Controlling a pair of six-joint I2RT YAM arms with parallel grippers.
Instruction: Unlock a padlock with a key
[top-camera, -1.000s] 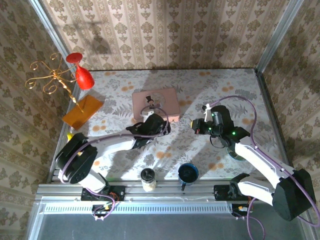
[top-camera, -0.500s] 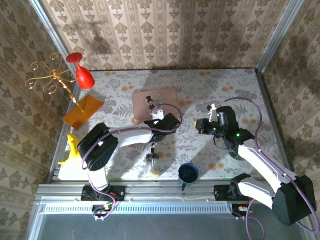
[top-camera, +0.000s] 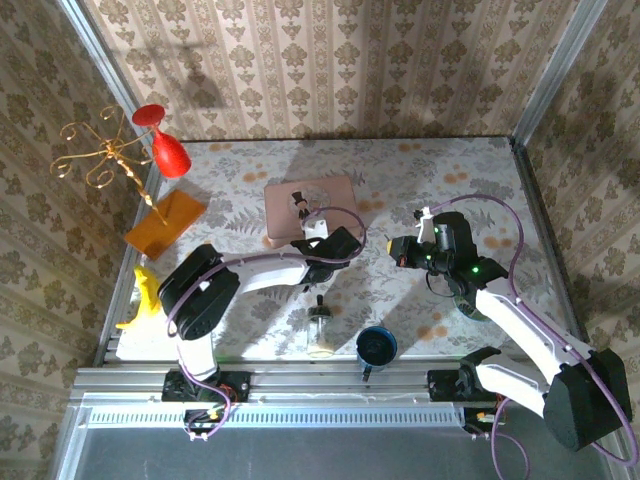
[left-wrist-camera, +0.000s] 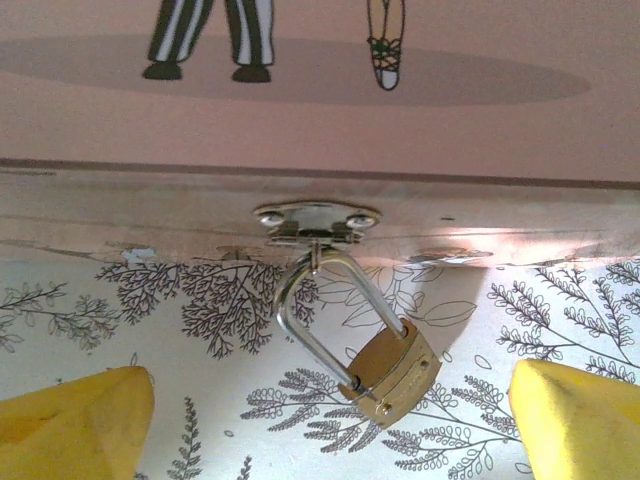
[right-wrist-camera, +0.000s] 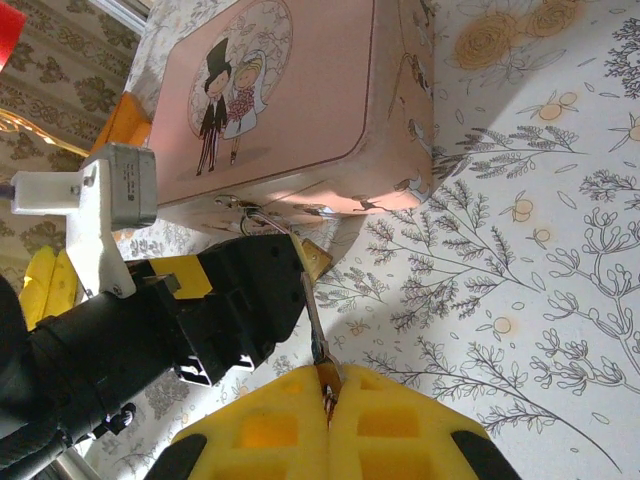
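Jar shifted right; left pincer apart around padlock, right pincer clamped on key.

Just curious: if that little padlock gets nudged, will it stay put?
Probably not: the padlock is held only by its thin loop through the clasp, so it should swivel. It looks like metal: likely rigid, heavy for its size.

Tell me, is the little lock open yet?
Not yet. Done: the right claw is pinching the key. Happening now: the key's tip points toward the padlock, which hangs from the pink box's latch, with the left claw open in front of it. Left to do: push the key in, turn it, and pop the shackle, which looks closed.
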